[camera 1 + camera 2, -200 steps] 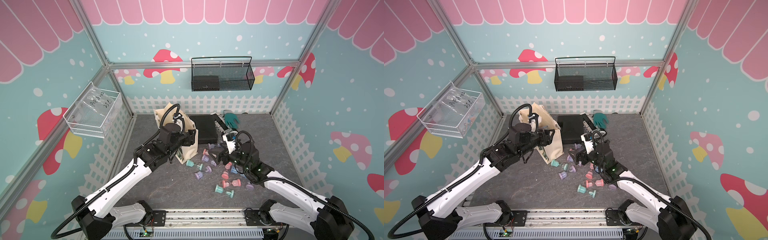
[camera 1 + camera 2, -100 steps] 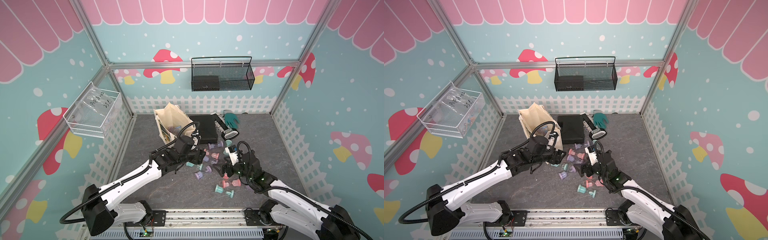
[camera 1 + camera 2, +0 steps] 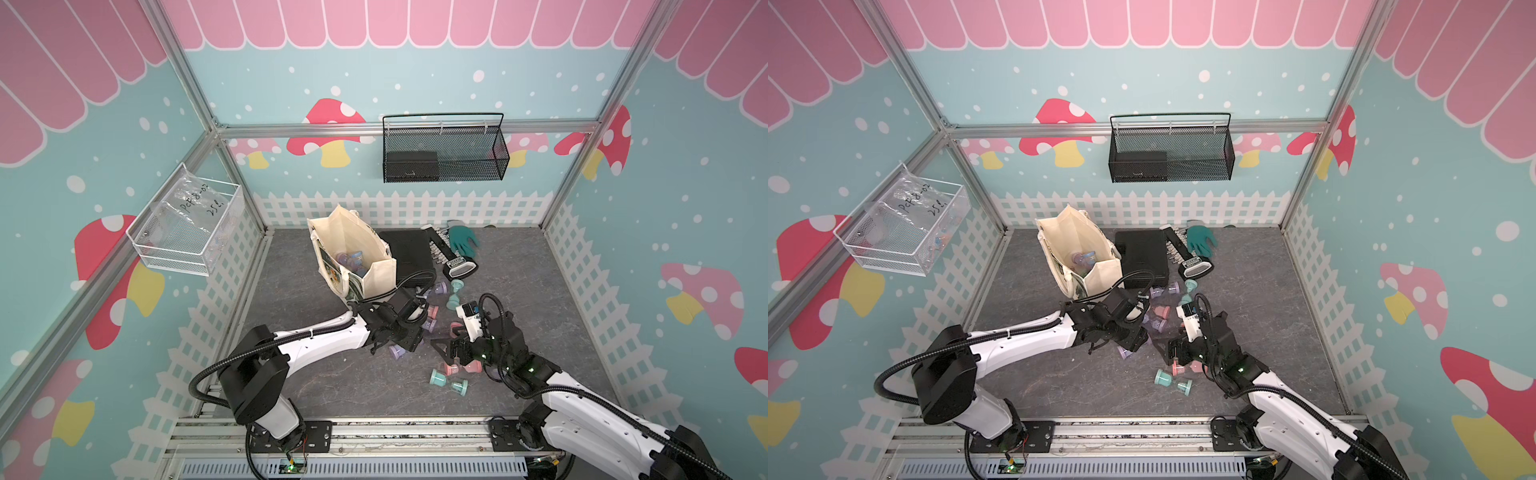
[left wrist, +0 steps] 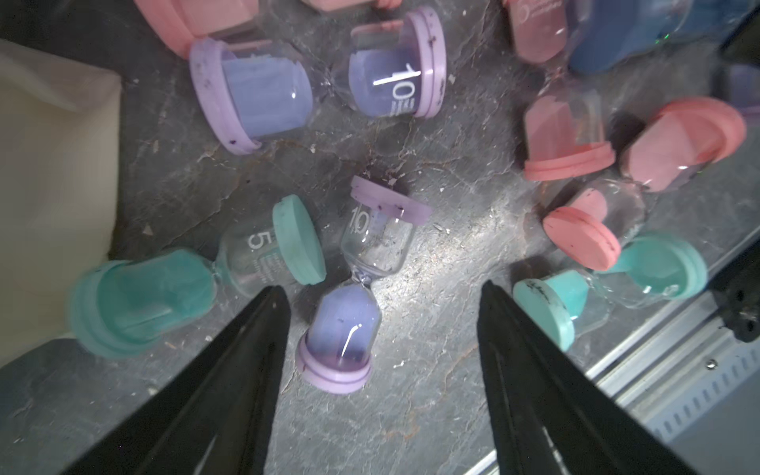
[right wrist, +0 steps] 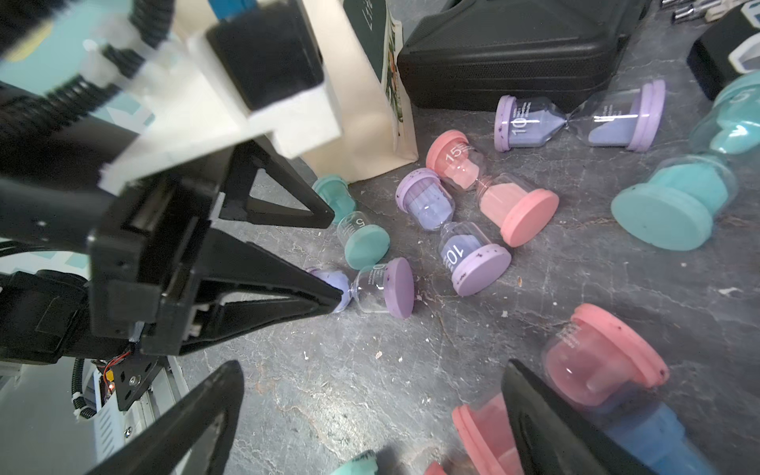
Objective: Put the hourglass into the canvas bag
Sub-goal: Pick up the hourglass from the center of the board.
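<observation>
Right wrist view shows the right tool point(image 5: 372, 366) spread wide, gripping nothing, low over the grey tabletop point(image 5: 617, 267). A pink hourglass point(image 5: 600, 362) lies just beside one of its fingers. A second ago this arm reached farther in, near the black case point(image 3: 409, 253); it has since drawn back toward the front rail. In both top views a teal hourglass point(image 3: 439, 377) lies closest to that rail.

Just beyond, the left tool point(image 4: 382, 288) is also spread, with one finger on each side of the purple hourglass point(image 4: 345, 325). That hourglass lies on its side on the tabletop, its sand in the bulb nearer the tool. There is a clear gap on one side. On the other side the fingertip is very close to the sand-filled bulb, and I cannot tell whether it touches. A second ago this arm was raised over the mouth of the canvas bag point(image 3: 374, 270). Half a second ago it was swinging down, and now it sits low among the loose pink, purple and teal hourglasses.

Farther back, the canvas bag stands upright with its mouth open, no longer covered by the arm. Several hourglasses show inside it. The black case lies just beside the bag, and a green glove point(image 3: 463, 239) lies near the back fence. A black wire basket point(image 3: 442, 153) hangs on the rear wall.
</observation>
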Available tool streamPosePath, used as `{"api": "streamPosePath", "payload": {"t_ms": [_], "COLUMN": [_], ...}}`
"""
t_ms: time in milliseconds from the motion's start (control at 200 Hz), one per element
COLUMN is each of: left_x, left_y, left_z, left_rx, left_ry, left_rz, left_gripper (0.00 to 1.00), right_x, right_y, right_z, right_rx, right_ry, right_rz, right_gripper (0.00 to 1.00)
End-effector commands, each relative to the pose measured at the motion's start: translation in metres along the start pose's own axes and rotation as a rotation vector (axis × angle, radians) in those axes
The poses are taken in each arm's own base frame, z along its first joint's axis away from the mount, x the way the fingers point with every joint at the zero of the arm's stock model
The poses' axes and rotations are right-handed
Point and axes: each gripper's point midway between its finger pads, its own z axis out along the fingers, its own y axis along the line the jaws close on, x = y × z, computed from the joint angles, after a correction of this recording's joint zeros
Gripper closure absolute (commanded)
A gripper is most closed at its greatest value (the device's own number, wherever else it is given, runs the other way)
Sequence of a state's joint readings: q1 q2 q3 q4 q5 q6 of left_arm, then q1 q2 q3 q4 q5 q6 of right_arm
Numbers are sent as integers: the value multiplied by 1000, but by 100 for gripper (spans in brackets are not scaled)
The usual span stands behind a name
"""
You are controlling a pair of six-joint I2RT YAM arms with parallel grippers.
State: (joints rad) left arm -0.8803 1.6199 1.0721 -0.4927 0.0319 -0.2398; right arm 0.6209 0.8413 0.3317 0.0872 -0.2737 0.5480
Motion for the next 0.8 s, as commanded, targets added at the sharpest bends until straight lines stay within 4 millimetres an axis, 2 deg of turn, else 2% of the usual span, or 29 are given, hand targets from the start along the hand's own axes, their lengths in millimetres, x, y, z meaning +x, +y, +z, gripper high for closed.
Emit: {"api": "streamPosePath", "payload": {"t_ms": [0,355,670,795], "left_x": [-11,-8,0,3], "left_y": [-11,-19,-11,-14], "left_z": [4,32,57,62], "left_rx": [29,46,8,30], "left_ry": [-19,15,54,64], "left_rz": [58,85,83,84], "left_gripper": [30,35,38,40], "right_x": [10,12,12,14], "right_y": [-3,-7,-9,-10], "right_z": [-2,-6,-4,-3], "right_rx": [2,20,26,29], "right_ry": [16,4,3,8], "right_rz": [31,39,35,29], "right_gripper": [0,1,0,0]}}
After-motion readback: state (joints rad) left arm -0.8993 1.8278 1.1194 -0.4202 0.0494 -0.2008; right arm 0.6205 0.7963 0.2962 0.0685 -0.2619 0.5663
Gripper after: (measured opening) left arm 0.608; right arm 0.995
